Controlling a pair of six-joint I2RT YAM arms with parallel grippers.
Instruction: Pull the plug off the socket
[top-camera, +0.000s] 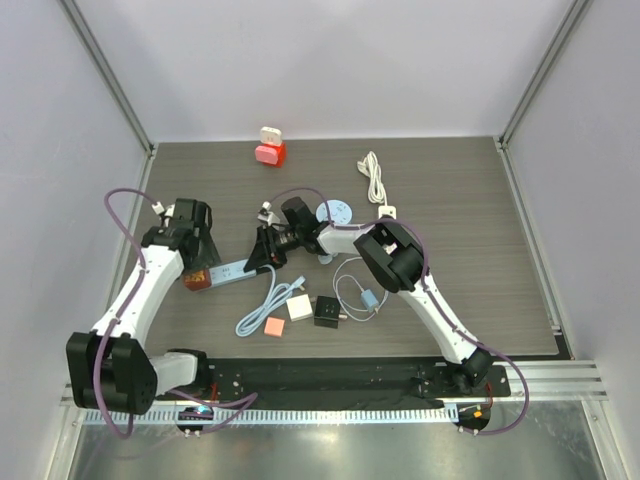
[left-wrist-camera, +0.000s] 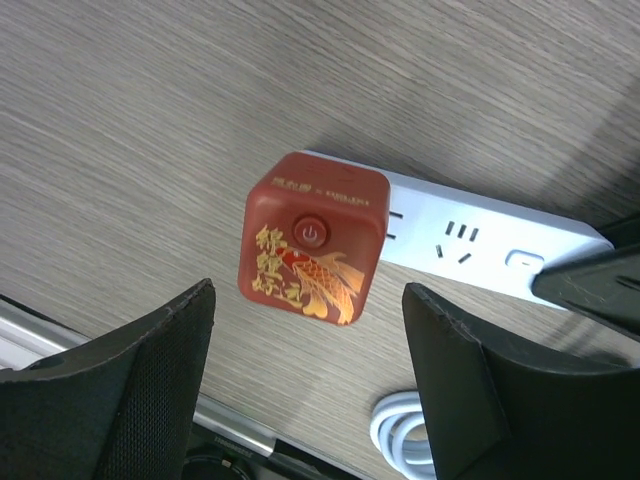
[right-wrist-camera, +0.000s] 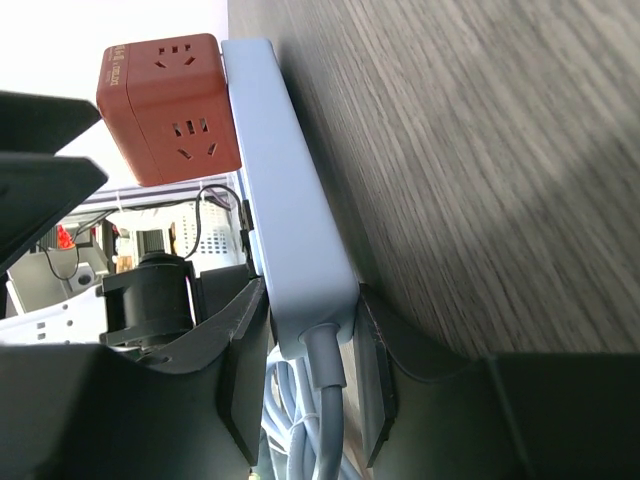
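Dark wooden table (top-camera: 450, 300) with pale walls (top-camera: 300, 60) around it holds a long white power strip (left-wrist-camera: 470, 235), and the red cube plug (left-wrist-camera: 312, 238) sits stuck into one end of that strip. On the left, the left gripper (left-wrist-camera: 308, 335) hangs over the red cube with its two fingers (left-wrist-camera: 150, 380) spread wide, one on each side and not touching it. At the other end, the right gripper (right-wrist-camera: 308, 320) pinches the strip, right where the cord (right-wrist-camera: 325, 370) comes out.
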